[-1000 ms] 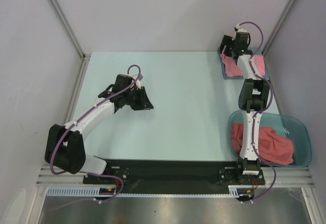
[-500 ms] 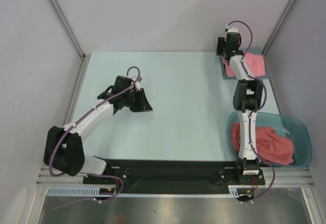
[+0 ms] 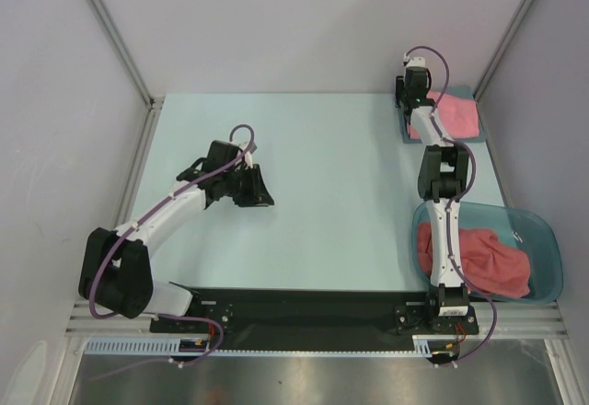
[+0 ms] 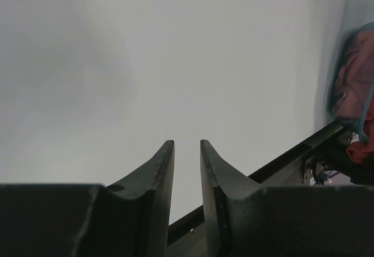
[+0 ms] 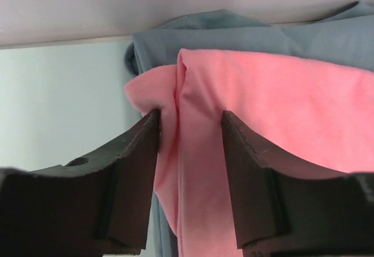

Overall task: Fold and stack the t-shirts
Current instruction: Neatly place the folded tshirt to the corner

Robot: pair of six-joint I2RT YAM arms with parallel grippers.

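Observation:
A folded salmon-pink t-shirt (image 3: 451,116) lies on a grey-blue cloth (image 3: 467,92) at the far right corner. My right gripper (image 3: 409,109) is at that shirt's left edge. In the right wrist view its jaws (image 5: 188,120) stand apart, with a fold of the pink t-shirt (image 5: 257,111) lying between them, and the left fingertip (image 5: 149,129) touches the fold. More crumpled pink t-shirts (image 3: 488,262) lie in the teal tub (image 3: 545,236). My left gripper (image 3: 261,193) hovers over bare table at mid-left, its jaws (image 4: 187,146) nearly shut and empty.
The grey-blue cloth (image 5: 234,32) shows beyond the shirt, against the back wall. The tub with pink fabric (image 4: 353,76) sits at the right edge of the left wrist view. White walls and metal posts enclose the table (image 3: 322,147). A black base rail (image 3: 304,308) runs along the near edge.
My right gripper has moved down at the folded shirt's left edge. My left gripper has drifted slightly towards me.

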